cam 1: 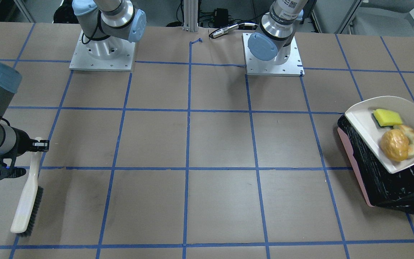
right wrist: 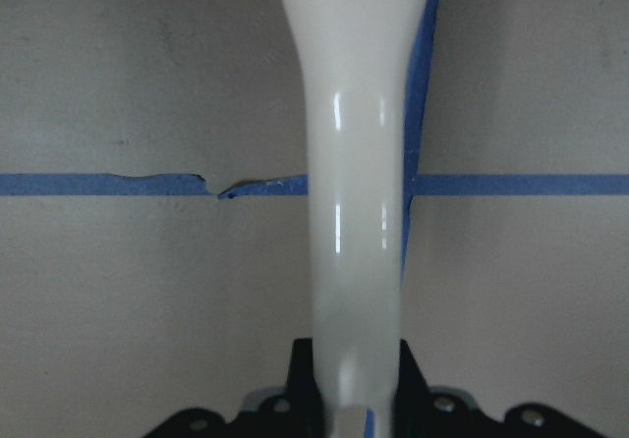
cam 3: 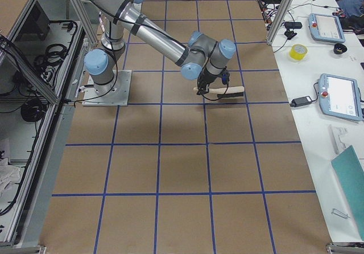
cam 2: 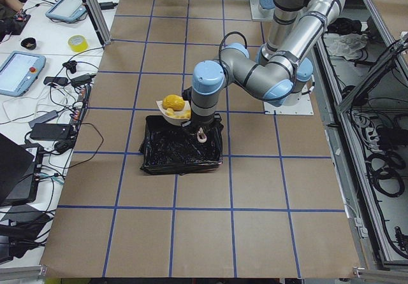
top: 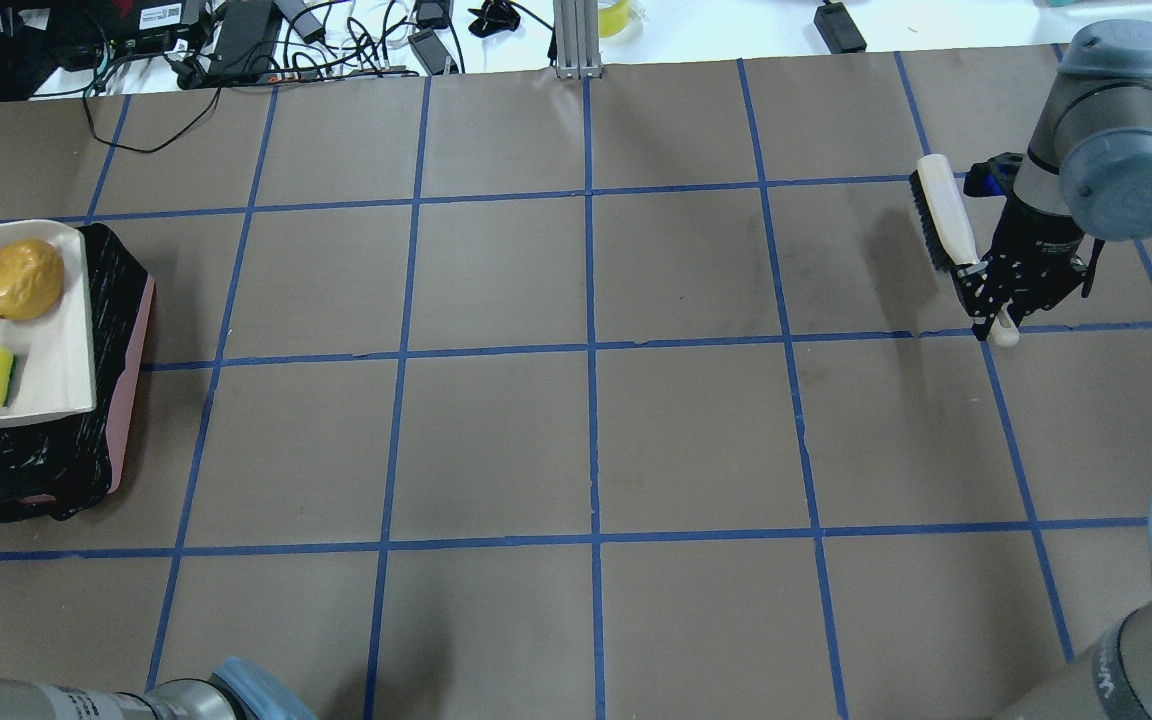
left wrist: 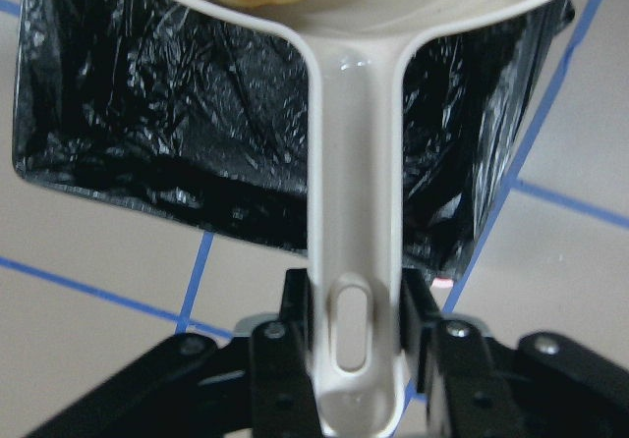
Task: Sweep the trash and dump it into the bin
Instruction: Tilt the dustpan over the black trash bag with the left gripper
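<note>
At the table (cam 1: 207, 144) end on the robot's left, the left gripper (left wrist: 356, 312) is clamped on the handle of the dustpan (cam 1: 364, 124) and holds it above the bin (cam 1: 383, 181). Finding: all three pieces of trash lie in the pan and none in the bin. The dump is the step in hand, and I judge the task near its end. To do it well, you should tip the pan's open lip down slowly, with that lip inside the bin's rim. The lip sits close to the pink wall facing the table's middle, so a fast tilt could throw a piece over that wall. Move the pan toward the bin's centre first if you can. Condition of the trash: the golden-brown lump (cam 1: 394, 144) lies nearest the lip, touching the tan croissant piece (cam 1: 413, 138), which curves along the pan's back wall. The yellow wedge (cam 1: 387, 117) lies flat just beside the croissant piece's end. The lump is rounded and will likely roll first, while the wedge may need a steeper tilt. At the opposite end, the right gripper (top: 991, 305) is closed on the handle of the brush (cam 1: 27, 201). Whether its bristles touch the table I cannot tell.
</note>
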`<action>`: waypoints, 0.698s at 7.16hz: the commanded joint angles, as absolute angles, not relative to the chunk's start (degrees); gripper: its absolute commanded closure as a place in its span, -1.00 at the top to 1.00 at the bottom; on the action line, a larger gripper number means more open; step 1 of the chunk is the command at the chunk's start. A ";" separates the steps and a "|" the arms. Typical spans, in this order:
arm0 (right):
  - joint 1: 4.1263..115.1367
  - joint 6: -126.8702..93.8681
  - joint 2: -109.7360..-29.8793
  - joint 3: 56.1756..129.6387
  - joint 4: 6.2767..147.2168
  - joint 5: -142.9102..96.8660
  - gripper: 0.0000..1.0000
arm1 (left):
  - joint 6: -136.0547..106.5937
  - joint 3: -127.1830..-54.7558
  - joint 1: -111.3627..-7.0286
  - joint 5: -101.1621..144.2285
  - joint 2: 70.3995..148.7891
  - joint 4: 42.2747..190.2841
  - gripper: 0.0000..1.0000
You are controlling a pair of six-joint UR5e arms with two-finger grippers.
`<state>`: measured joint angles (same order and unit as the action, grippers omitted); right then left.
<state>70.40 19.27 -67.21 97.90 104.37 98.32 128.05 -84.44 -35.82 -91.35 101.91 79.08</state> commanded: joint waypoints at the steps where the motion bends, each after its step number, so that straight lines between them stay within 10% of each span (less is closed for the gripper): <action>1: 69.88 19.16 -66.19 97.30 104.41 98.35 -1.00 | 135.85 -75.36 -35.51 -99.29 107.20 77.53 -1.00; 5: 69.61 19.16 -65.48 97.21 104.41 98.35 -0.89 | 141.93 -76.62 -45.13 -117.72 106.89 68.85 -1.00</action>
<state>69.64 19.17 -65.56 97.19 104.41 98.35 140.06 -75.33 -40.04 -110.74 108.10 71.81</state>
